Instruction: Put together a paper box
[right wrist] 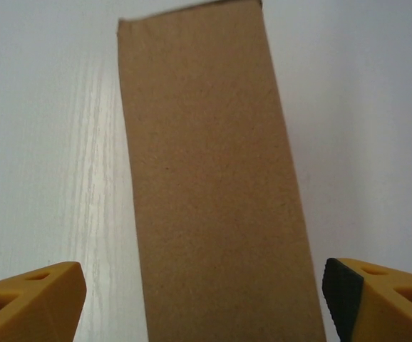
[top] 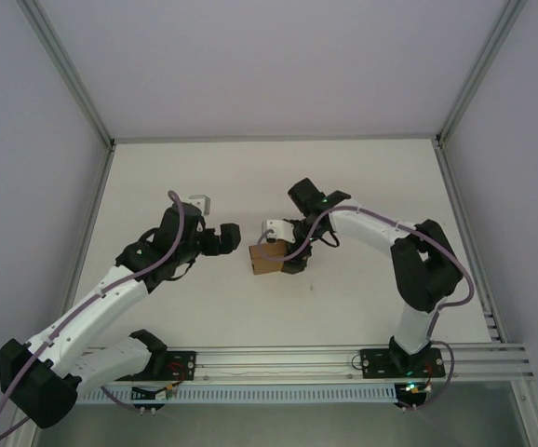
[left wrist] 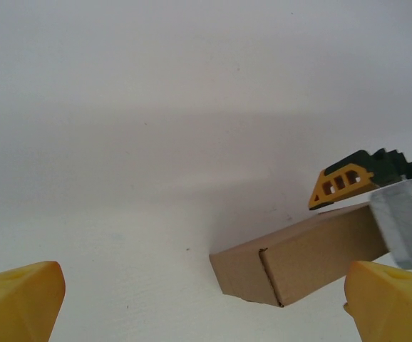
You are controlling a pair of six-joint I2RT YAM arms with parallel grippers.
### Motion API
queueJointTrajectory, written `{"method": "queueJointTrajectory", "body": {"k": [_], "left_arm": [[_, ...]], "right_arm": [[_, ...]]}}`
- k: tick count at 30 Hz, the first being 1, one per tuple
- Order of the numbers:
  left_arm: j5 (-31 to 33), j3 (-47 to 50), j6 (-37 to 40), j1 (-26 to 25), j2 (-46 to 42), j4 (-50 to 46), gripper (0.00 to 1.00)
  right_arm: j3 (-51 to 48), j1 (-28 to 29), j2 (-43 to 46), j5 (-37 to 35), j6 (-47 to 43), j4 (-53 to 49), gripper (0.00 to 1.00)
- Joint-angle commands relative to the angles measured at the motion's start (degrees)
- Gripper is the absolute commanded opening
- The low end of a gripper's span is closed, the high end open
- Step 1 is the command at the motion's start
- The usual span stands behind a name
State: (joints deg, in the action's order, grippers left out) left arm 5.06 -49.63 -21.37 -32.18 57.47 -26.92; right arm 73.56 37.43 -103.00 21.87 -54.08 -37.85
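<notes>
1. R gripper [right wrist: 204,303]: yellow fingers spread wide, straddling the plain brown cardboard box [right wrist: 213,178]. I see a clear gap on one side. The black-tipped finger [right wrist: 338,292] on the other side sits right at the box edge; contact, can't tell. Not pinching.
2. L gripper [left wrist: 206,306]: jaws fully spread, holding nothing, touching nothing.
3. Box lies closed, flat on the white table [top: 362,186], mid-table, btwn the two grippers. L gripper is near its left end, apart; R gripper is over it from the right.
4. L arm reaches diagonally from its base twd centre. R arm has its elbow bent out to the right, forearm sweeping left, wrist at the box.
</notes>
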Motion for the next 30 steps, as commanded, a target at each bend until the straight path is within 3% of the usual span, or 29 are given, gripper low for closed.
{"method": "queueJointTrajectory", "body": {"k": [1, 5, 10, 14, 17, 20, 26, 30], "left_arm": [[-1.35, 0.53, 1.18, 0.56, -0.18, 0.28, 1.00], [-0.91, 0.29, 1.04, 0.49, 0.32, -0.15, 1.00], [-0.19, -0.03, 1.83, 0.53, -0.93, -1.20, 1.00], [-3.38, -0.05, 3.09, 0.53, -2.24, -1.01, 1.00], [-9.66, 1.14, 4.79, 0.52, -3.70, 0.92, 1.00], [-12.62, 2.48, 5.50, 0.54, -5.05, 2.10, 1.00], [-15.93, 3.73, 6.15, 0.51, -5.54, 1.85, 1.00], [-17.39, 4.35, 6.12, 0.53, -5.67, 1.85, 1.00]], "right_arm": [[2.63, 1.08, -2.04, -1.61, -1.63, -2.33, 0.84], [2.61, 2.45, -3.28, -4.94, -1.20, -1.12, 0.77], [1.44, 3.15, -2.35, -10.43, -0.02, 3.04, 0.51], [-0.04, 3.14, -0.15, -14.54, 2.24, 8.29, 0.41], [-1.86, 3.13, 1.50, -18.76, 3.55, 14.99, 0.40], [-4.65, 3.09, 1.47, -27.44, 2.80, 26.55, 0.38], [-5.67, 2.95, -5.68, -45.35, -8.38, 46.18, 0.32], [-3.24, 2.72, -9.07, -45.69, -9.91, 43.60, 0.39]]}}
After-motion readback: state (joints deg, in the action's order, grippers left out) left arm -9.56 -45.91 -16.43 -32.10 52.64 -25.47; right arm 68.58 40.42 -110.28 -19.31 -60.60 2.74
